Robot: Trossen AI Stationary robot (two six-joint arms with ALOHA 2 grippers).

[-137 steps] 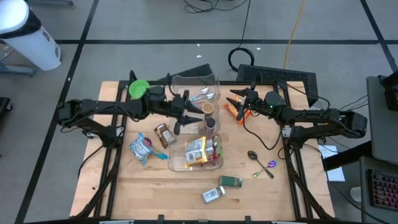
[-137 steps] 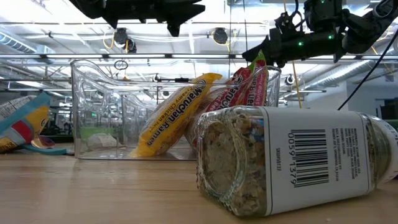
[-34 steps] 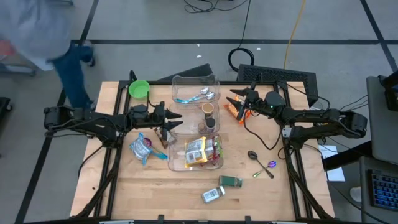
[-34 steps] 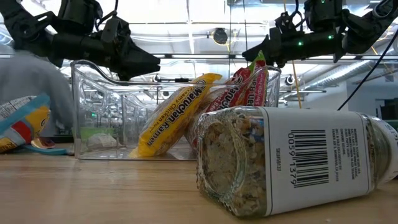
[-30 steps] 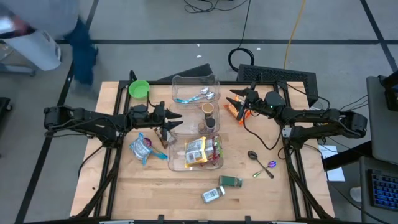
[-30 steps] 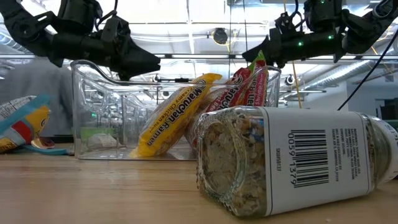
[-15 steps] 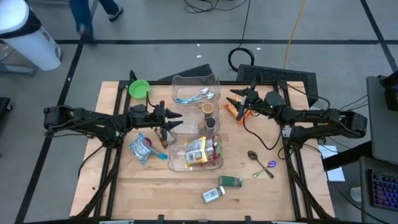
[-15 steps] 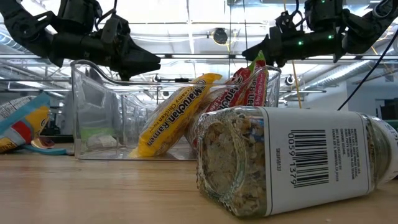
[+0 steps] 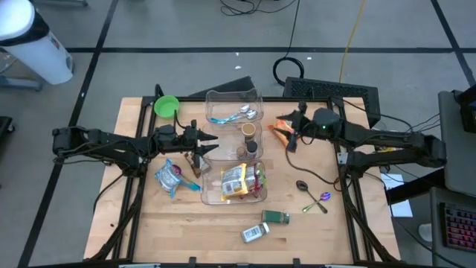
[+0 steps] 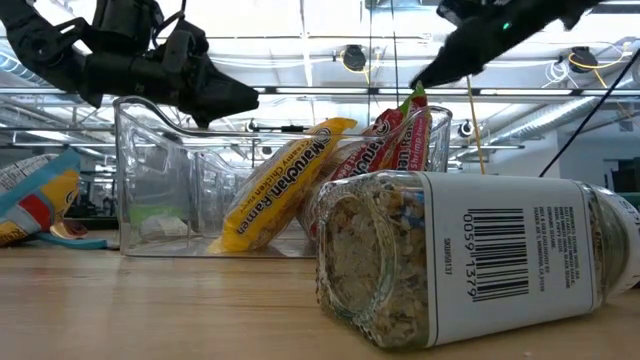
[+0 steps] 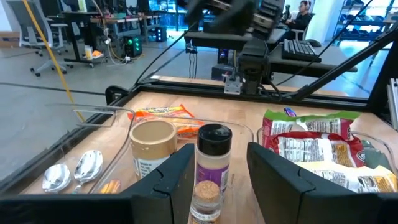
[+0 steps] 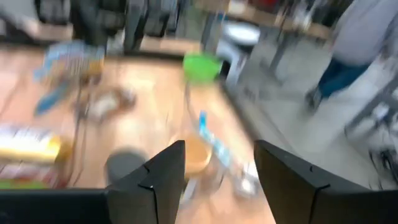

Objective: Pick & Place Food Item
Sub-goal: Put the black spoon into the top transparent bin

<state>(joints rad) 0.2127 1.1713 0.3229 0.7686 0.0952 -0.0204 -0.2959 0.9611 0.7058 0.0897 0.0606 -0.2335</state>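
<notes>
An orange snack packet (image 9: 281,131) lies flat beside the clear bin (image 9: 256,195).

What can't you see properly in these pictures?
- Right wrist view: everything is smeared by motion, so the green bowl is only a blob.
- Low view: the big jar lying up close covers the table behind it and part of the ramen packet.
- High view: the labels on the small jars are too tiny to read.
- Left wrist view: the orange snack pack is partly behind the tan cup.
</notes>
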